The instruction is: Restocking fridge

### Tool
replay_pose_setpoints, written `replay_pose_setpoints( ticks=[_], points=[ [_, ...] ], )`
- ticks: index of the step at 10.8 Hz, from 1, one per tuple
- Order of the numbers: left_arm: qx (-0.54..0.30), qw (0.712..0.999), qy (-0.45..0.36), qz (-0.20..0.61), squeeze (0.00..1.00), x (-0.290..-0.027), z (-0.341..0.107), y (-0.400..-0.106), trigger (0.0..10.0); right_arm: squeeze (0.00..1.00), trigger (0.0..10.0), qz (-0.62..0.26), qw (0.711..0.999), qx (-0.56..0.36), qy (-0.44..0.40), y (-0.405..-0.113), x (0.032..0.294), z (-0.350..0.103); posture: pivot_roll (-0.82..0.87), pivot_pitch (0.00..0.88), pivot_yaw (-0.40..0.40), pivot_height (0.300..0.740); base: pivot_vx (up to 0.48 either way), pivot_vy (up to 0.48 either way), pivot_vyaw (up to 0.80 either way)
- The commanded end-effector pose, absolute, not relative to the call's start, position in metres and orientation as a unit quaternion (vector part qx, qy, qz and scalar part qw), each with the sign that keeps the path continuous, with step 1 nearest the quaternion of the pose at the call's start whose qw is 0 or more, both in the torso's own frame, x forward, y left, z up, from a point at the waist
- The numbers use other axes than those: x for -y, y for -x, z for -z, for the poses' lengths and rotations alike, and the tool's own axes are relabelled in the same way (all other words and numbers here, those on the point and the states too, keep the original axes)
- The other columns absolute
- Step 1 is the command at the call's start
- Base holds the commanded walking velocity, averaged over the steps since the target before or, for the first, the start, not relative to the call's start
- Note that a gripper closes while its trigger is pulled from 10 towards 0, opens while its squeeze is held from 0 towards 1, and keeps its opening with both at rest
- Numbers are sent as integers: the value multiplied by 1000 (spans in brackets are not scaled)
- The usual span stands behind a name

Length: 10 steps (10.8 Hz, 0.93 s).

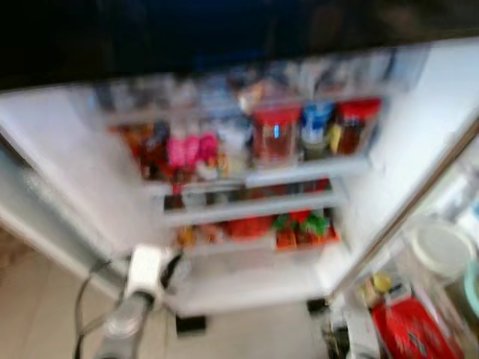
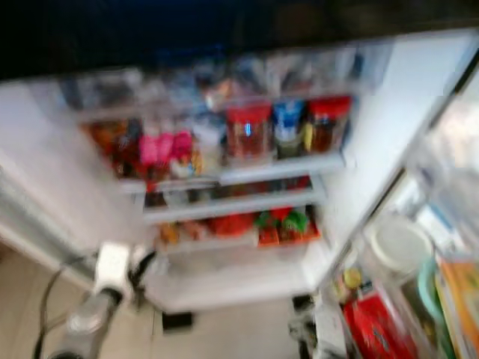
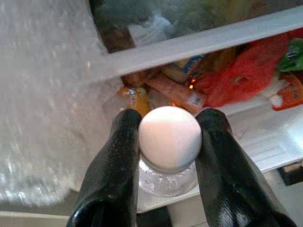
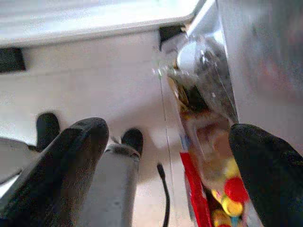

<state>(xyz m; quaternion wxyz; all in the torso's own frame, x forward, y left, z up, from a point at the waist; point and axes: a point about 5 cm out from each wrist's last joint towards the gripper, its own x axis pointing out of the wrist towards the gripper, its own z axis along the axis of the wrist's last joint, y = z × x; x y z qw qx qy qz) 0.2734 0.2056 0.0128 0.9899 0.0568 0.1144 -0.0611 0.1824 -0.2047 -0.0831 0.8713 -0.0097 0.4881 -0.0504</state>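
1. White walls and shelves mark the open fridge (image 1: 419,127), which spans most of the blurred head views; its shelves are packed with goods.
2. The fridge door (image 1: 441,247) stands open on the robot's right, and its bins hold a round white lid or plate (image 1: 440,248) and a red packet (image 1: 413,329).
3. On an upper shelf stand red-lidded jars (image 1: 275,134) with a blue-capped container (image 1: 316,129) between them, and pink items (image 1: 191,149) sit further to the left.
4. A lower shelf carries red and green packets (image 1: 299,226), seen in the left wrist view as a red bag (image 3: 236,78) behind a white shelf edge.
5. The left arm reaches up toward the lower left of the fridge, and the left gripper (image 3: 169,142) clamps a clear bottle (image 3: 168,177) between its two black fingers (image 3: 116,161), just below the white cap (image 3: 169,137).
6. The bottle is held in front of the lower shelf, near the fridge's left wall.
7. The right gripper (image 4: 175,165) hangs low beside the door bins with its fingers spread wide and nothing between them, above the pale floor (image 4: 94,80).
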Motion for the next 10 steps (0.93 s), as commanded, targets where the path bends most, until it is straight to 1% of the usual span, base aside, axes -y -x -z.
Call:
replay_pose_setpoints(
  ticks=[1, 10],
  points=[
    [-116, 990, -47, 69, 0, -199, -12, -275, 10000, 0, 10000, 53, 864, -500, 12, -174, 207, 87, 49, 117, 44, 740, 0, 0, 0],
    [-97, 991, -47, 78, 0, -195, -19, -279, 10000, 0, 10000, 47, 866, -498, 7, -175, 207, 86, 47, 117, 45, 740, 0, 0, 0]
  ],
)
